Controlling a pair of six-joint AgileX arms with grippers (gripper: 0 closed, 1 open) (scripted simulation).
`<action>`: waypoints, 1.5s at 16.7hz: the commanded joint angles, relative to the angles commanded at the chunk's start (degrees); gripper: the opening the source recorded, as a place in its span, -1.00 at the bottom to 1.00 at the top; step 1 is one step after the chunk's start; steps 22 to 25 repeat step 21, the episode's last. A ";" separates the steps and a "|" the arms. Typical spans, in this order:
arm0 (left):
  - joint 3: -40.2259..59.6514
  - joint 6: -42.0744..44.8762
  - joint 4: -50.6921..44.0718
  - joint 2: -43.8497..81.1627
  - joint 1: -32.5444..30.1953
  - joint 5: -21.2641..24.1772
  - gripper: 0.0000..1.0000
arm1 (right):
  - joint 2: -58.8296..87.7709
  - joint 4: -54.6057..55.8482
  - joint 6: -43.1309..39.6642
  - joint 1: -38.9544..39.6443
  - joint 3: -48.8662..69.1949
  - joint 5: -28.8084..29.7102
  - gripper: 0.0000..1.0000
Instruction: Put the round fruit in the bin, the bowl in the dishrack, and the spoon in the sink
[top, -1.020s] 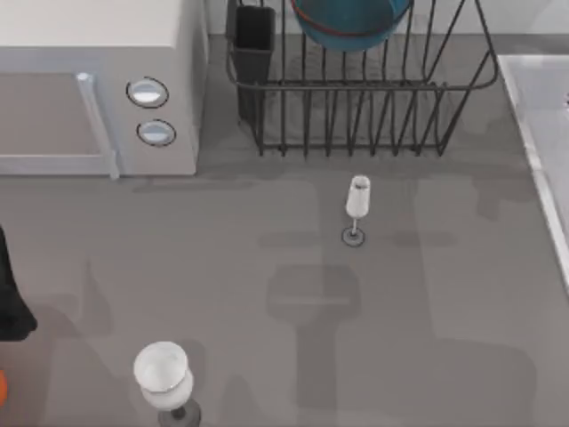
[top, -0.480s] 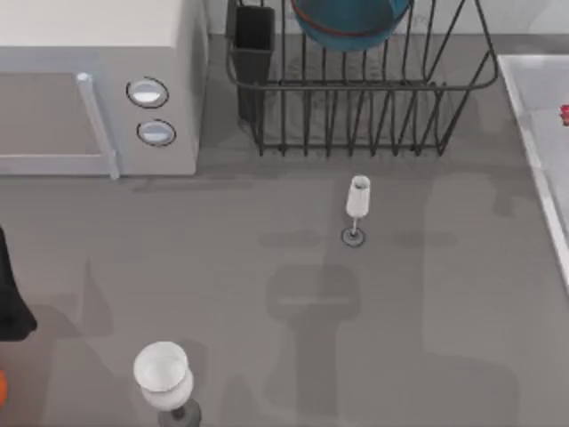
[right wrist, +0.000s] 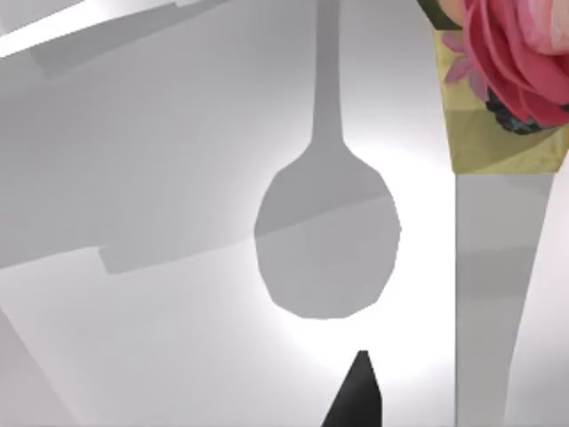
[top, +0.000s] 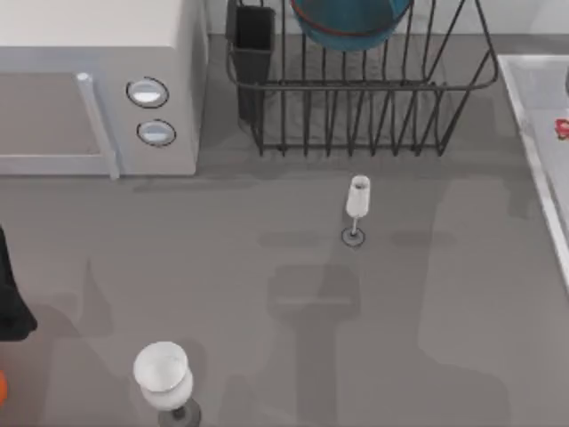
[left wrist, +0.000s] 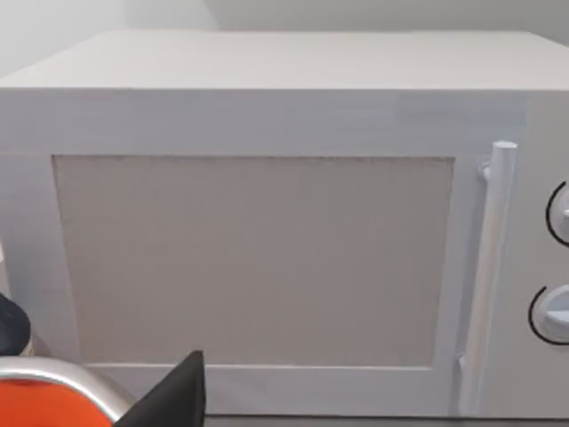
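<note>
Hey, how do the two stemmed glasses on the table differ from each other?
The large glass has a wide, rounded white cup; the small glass has a narrow, slim one. The large glass stands near the table's front left, the small glass mid-table, in front of the dishrack. Both are white, stemmed and upright on round feet.

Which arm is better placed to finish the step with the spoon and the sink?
Right. The right gripper is over the pale sink, with the spoon directly before it. The left arm is at the table's left edge, facing the microwave.
</note>
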 joint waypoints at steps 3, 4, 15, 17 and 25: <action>0.00 0.00 0.00 0.00 0.00 0.00 1.00 | 0.00 0.00 0.00 0.00 0.00 0.00 -0.85; 0.00 0.00 0.00 0.00 0.00 0.00 1.00 | 0.00 0.00 0.00 0.00 0.00 0.00 -0.70; 0.00 0.00 0.00 0.00 0.00 0.00 1.00 | 0.00 0.00 0.00 0.00 0.00 0.00 0.96; 0.00 0.00 0.00 0.00 0.00 0.00 1.00 | 0.00 0.00 0.00 0.00 0.00 0.00 1.00; 0.00 0.00 0.00 0.00 0.00 0.00 1.00 | 0.00 0.00 0.00 0.00 0.00 0.00 1.00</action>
